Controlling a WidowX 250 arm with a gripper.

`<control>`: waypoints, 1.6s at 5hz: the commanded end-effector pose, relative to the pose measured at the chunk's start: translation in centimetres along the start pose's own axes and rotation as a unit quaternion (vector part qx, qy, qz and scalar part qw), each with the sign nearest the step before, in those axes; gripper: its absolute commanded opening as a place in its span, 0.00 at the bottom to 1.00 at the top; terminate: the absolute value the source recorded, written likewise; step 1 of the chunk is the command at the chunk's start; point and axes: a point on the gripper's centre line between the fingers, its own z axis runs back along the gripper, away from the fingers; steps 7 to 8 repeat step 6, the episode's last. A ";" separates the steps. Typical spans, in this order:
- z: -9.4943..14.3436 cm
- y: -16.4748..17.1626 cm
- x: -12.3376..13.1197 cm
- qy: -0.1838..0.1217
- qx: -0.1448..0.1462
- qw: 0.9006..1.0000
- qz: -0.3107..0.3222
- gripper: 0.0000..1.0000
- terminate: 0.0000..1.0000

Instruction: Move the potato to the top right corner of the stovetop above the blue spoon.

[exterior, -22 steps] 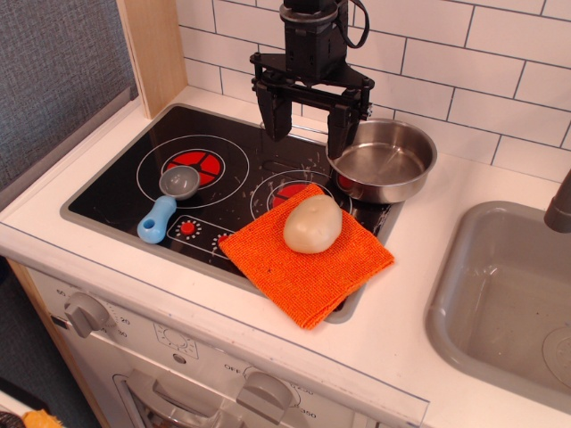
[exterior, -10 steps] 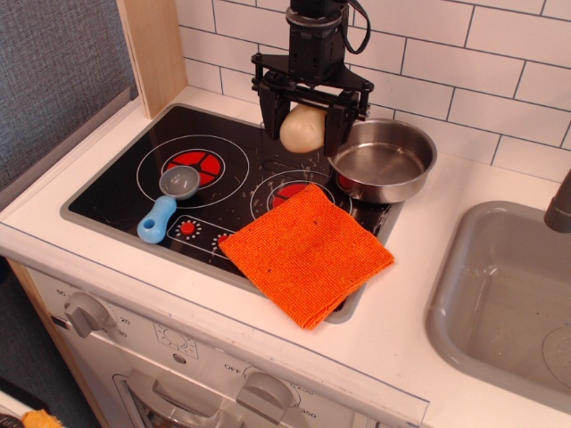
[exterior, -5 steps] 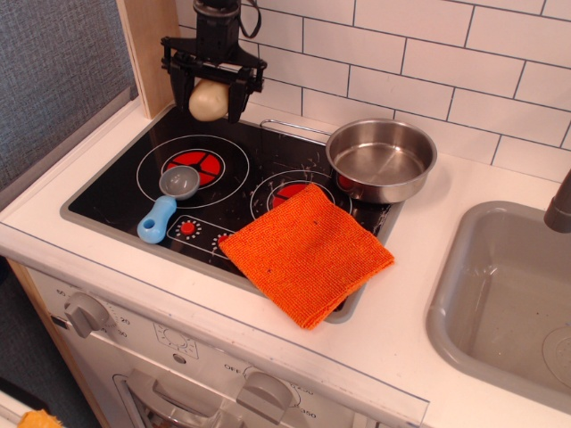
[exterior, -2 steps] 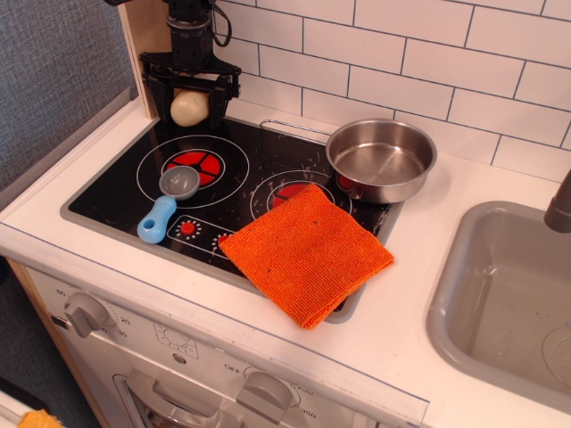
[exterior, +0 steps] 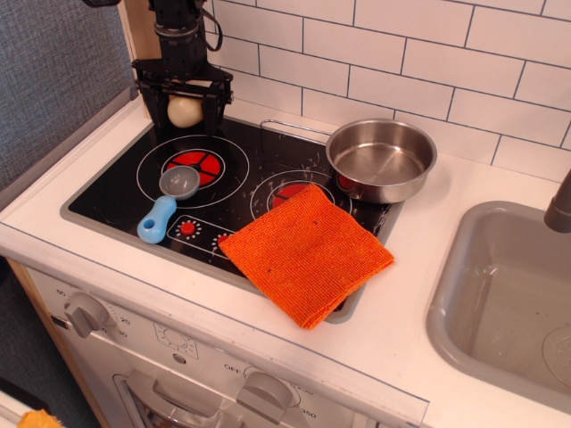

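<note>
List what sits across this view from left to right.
blue spoon → potato in the hand → orange cloth → steel pot → grey sink

A play kitchen, this was: a glossy black stovetop [exterior: 241, 183] with painted red burners sat in a white counter [exterior: 419, 294], white tiled wall [exterior: 428, 62] behind, grey sink [exterior: 500, 303] alongside, oven knobs [exterior: 86, 314] on the front below.
</note>
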 end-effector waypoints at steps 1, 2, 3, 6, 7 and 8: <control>9.0 -0.4 1.1 -0.048 0.033 0.998 -0.026 1.00 0.00; 10.0 -1.0 0.0 -0.053 0.036 0.997 -0.031 1.00 0.00; 10.5 -1.8 -1.3 -0.057 0.032 0.997 -0.039 1.00 0.00; 10.6 -2.2 -1.8 -0.056 0.019 0.997 -0.043 1.00 1.00; 10.6 -2.2 -1.8 -0.056 0.019 0.997 -0.043 1.00 1.00; 10.6 -2.2 -1.8 -0.056 0.019 0.997 -0.043 1.00 1.00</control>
